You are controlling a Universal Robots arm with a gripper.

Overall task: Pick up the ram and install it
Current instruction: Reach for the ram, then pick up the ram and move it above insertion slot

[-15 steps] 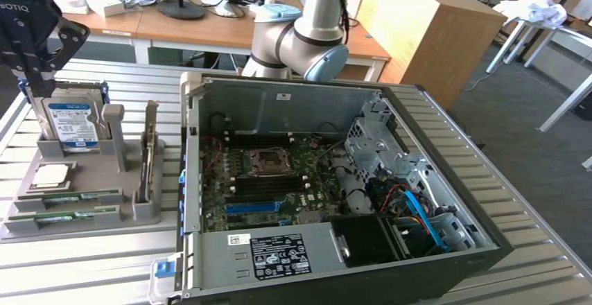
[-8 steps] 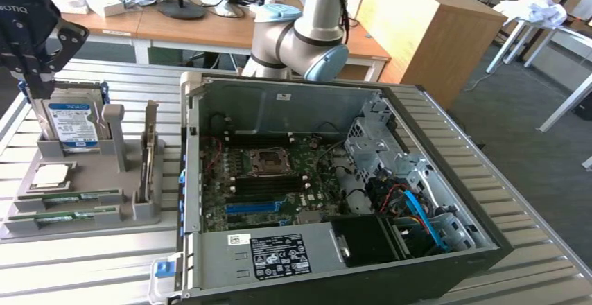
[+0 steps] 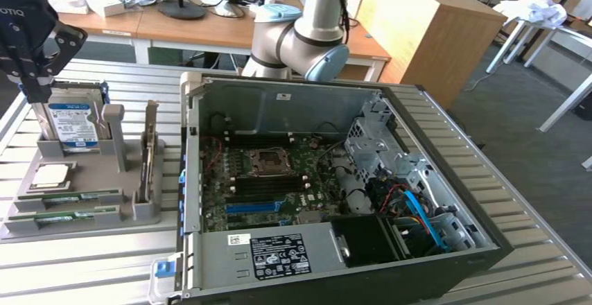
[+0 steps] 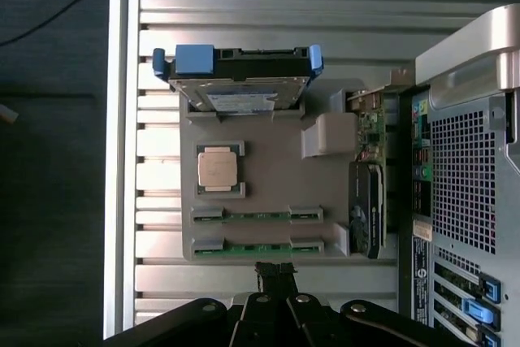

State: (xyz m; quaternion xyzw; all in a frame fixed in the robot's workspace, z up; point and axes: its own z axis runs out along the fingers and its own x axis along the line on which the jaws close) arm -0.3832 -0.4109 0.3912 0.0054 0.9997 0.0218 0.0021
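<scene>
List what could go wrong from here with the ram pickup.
1. Two ram sticks lie side by side in the tray; the shut fingers may snag both.
2. Each stick sits low in its slot, so a grip may slip.
3. The hard drive stands across the tray from the fingers; a sideways drift might knock it.

Beneath the gripper [image 3: 35, 93] a grey holder tray [image 3: 93, 173] sits on the slatted metal table [image 3: 83, 270]. A blue-labelled hard drive [image 3: 72, 126] stands upright in the tray, farthest from the gripper, with a square processor chip [image 3: 50, 175] lying flat just in front of it. Well off to the gripper's side lies the open computer case [image 3: 277, 107] — motherboard [image 3: 268, 180] exposed.
</scene>
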